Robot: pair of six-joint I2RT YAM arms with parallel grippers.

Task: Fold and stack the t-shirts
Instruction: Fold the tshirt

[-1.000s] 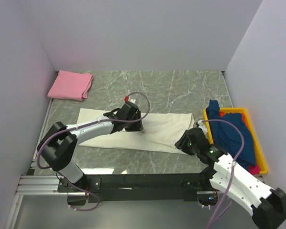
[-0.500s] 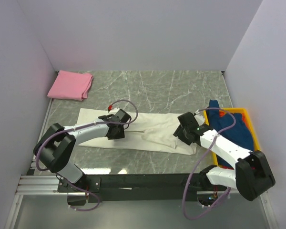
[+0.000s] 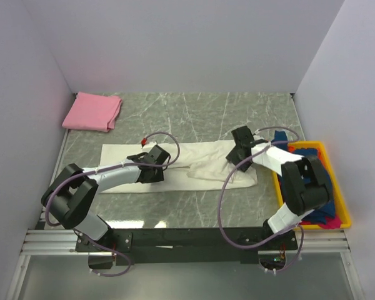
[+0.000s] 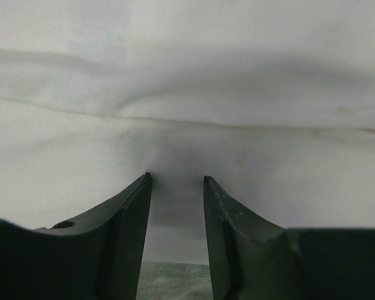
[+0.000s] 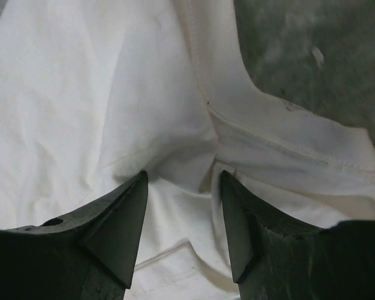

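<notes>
One shirt (image 3: 200, 165) lies flat, seemingly being squared for folding: right gripper (image 5: 182, 178) straddles a crease, jaws wide; left gripper (image 4: 175, 180) presses cloth, jaws parted, grip unclear.

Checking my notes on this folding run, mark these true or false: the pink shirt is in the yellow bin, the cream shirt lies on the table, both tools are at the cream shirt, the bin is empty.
1. False: the pink shirt lies folded at the far left of the table, outside the yellow bin.
2. True: the cream shirt lies on the table.
3. True: the left tool and the right tool are at it.
4. False: the bin holds a dark blue shirt and magenta cloth.
</notes>
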